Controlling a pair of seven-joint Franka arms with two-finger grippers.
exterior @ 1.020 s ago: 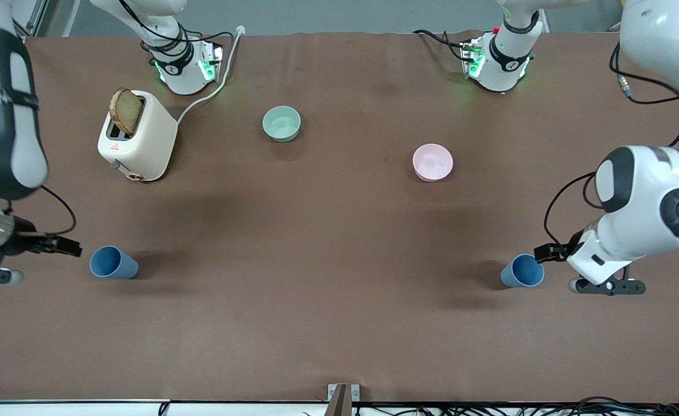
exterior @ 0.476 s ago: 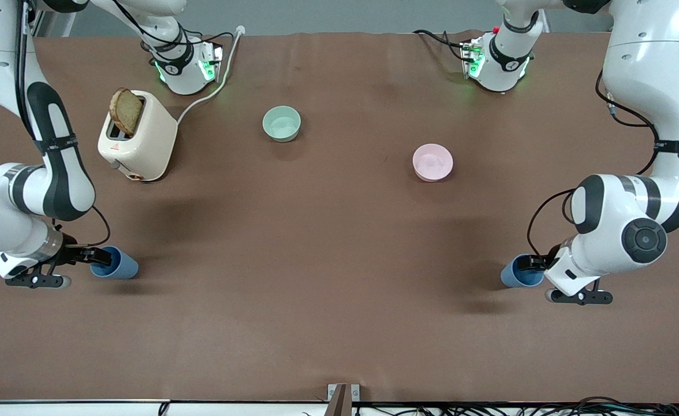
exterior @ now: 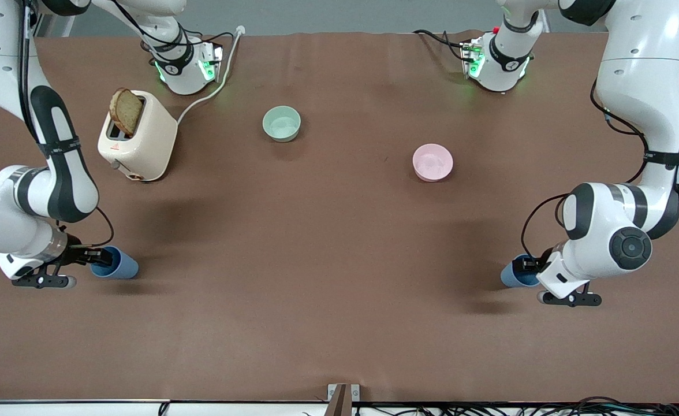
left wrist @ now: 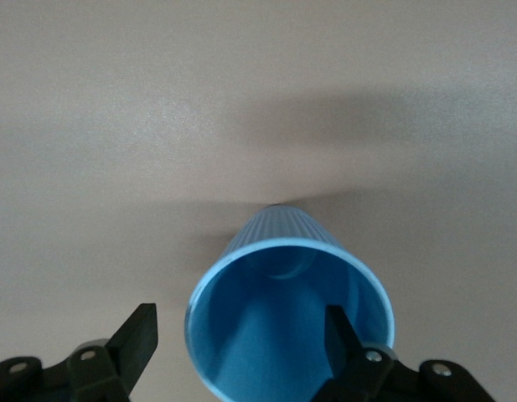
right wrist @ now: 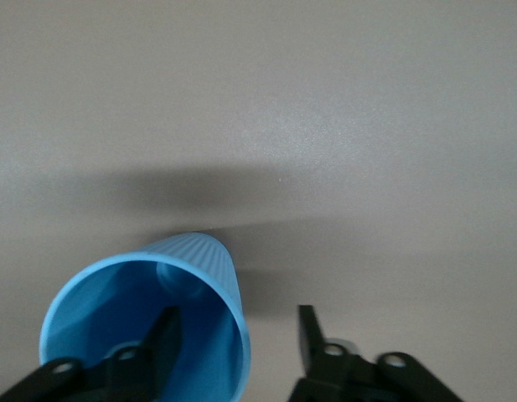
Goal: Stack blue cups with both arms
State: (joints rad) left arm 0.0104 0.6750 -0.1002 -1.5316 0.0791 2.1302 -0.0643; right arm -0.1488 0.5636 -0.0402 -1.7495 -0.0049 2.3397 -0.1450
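Left gripper (left wrist: pixel 237 339): 1 finger inside, 1 outside the upright blue cup (exterior: pixel 517 274) at its table end, rim wall between open jaws, ungripped | right gripper (right wrist: pixel 237 339): same on its blue cup (exterior: pixel 117 264).

Both arms reach down low to the table, elbows bent and wrists turned straight down. The left gripper (exterior: pixel 525 264) is low at the left arm's end — its fingers (left wrist: pixel 139 337) spread wide apart. The right gripper (exterior: pixel 98 256) is low at the right arm's end — its fingers (right wrist: pixel 166 333) also parted, less widely.
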